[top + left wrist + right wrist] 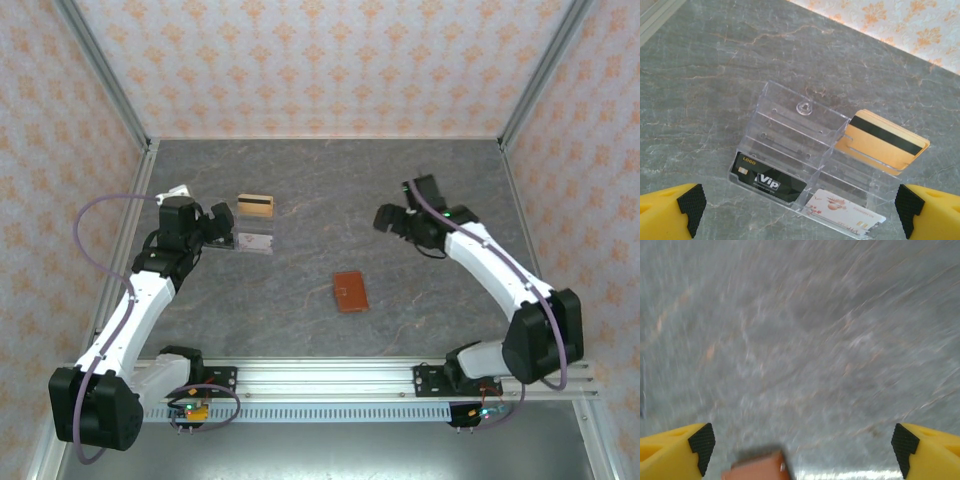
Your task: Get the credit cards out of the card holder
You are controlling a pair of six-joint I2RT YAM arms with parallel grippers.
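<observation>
Where the small reddish-brown folded leather card holder (350, 291) lies: flat and shut on the grey marbled table top (320, 180), about mid-table, apart from both grippers and closer to the right one.
Holder contents: hidden by the fold; we cannot tell whether any cards are inside.
Holder handling: we judge it light and soft, hinged at the spine, and apt to skate on the smooth stone. We would pin one flap and lift the free edge opposite the spine.
Cards in sight: a glossy black card with VIP lettering (769, 179), a white card with red print (845, 212) and a tan-gold card with a dark stripe (885, 140), all at a clear tiered acrylic rack (790, 120) on the left side of the table.
Tan-gold card position: inside the rack, in an upper pocket.
Card handling: thin, stiff, slick plastic. We expect a grip on the faces to slip, so we would pinch an exposed short edge and draw it straight along its pocket.
Left gripper (800, 207): hovers near the rack, black pads (690, 205) wide apart, gripping nothing.
Right gripper (802, 447): its wrist view is blurred. The fingers are spread wide and empty, and a reddish-brown corner, likely the holder, shows at the bottom edge.
</observation>
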